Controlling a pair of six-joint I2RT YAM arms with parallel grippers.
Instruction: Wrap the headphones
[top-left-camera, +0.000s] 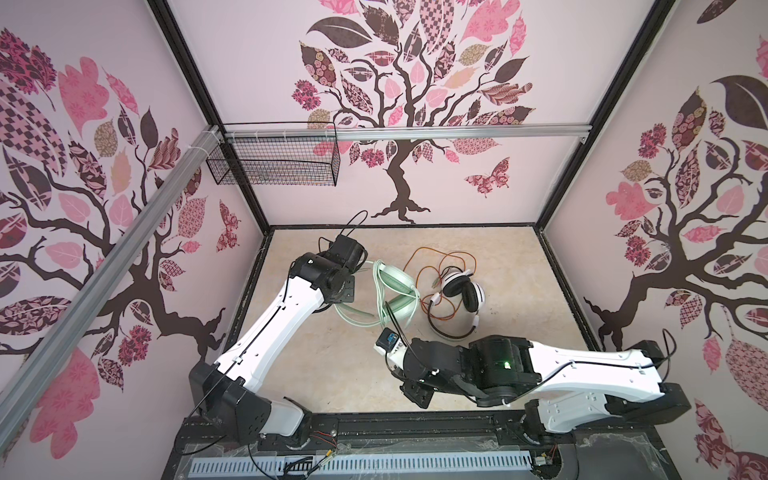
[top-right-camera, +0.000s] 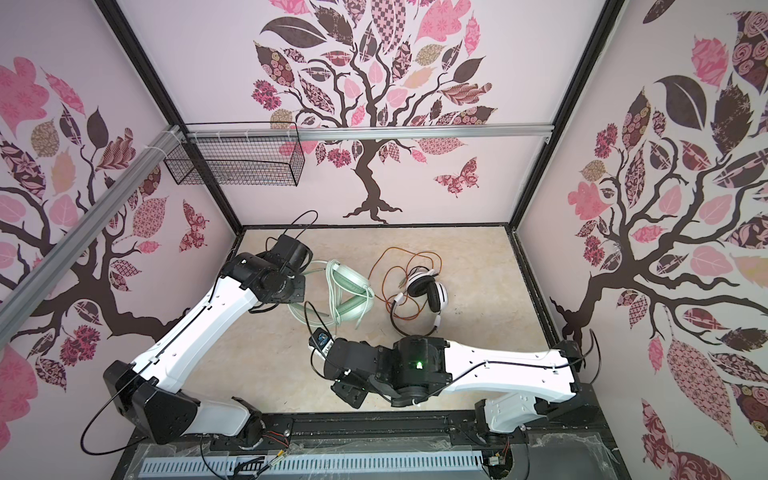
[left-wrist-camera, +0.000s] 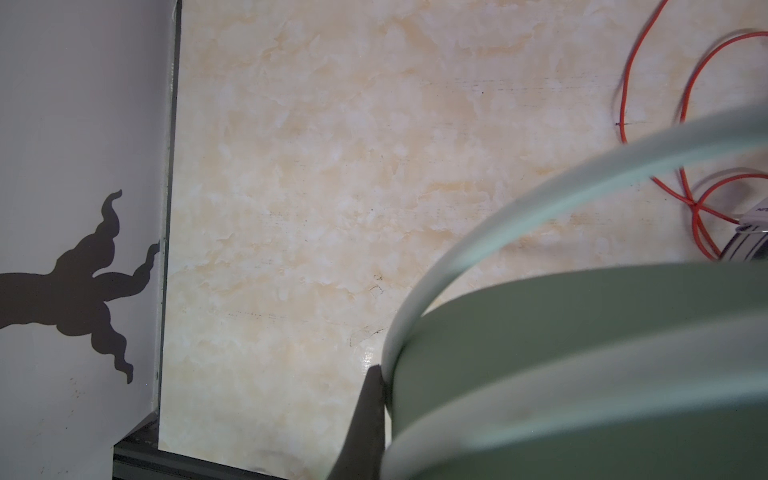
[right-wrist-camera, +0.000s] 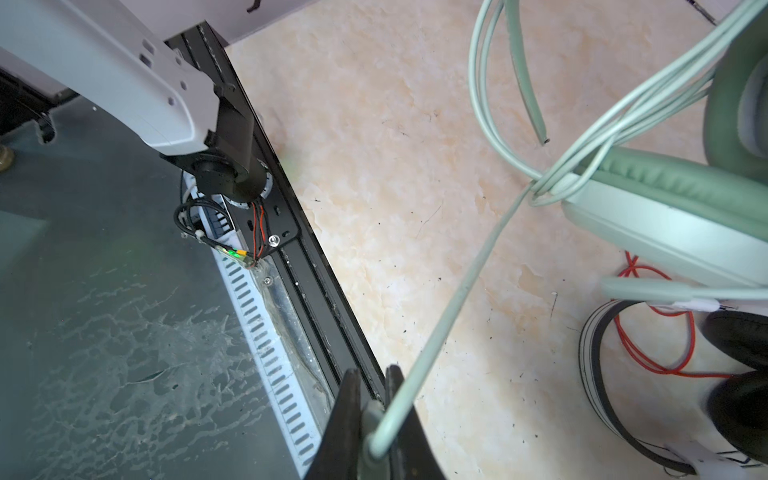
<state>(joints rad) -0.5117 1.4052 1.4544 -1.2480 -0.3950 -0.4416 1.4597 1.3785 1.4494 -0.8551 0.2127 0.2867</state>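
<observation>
The mint-green headphones (top-left-camera: 397, 286) sit left of the middle of the table in both top views, their pale cord (right-wrist-camera: 457, 291) looped several times round the headband (right-wrist-camera: 665, 178). My left gripper (left-wrist-camera: 388, 395) is shut on these headphones; one dark finger (left-wrist-camera: 365, 419) presses against the green band, and the other finger is hidden. My right gripper (right-wrist-camera: 372, 374) is shut on the pale cord's end, which runs taut up to the band. The white headphones (top-left-camera: 461, 291) with black pads lie to the right, with their orange-red cord (top-left-camera: 432, 266) loose around them.
A black wire basket (top-left-camera: 274, 162) hangs on the back wall under an aluminium bar (top-left-camera: 415, 134). The black front rail (right-wrist-camera: 316, 291) runs close to my right gripper. Patterned walls close in the table (top-left-camera: 332, 374) on three sides.
</observation>
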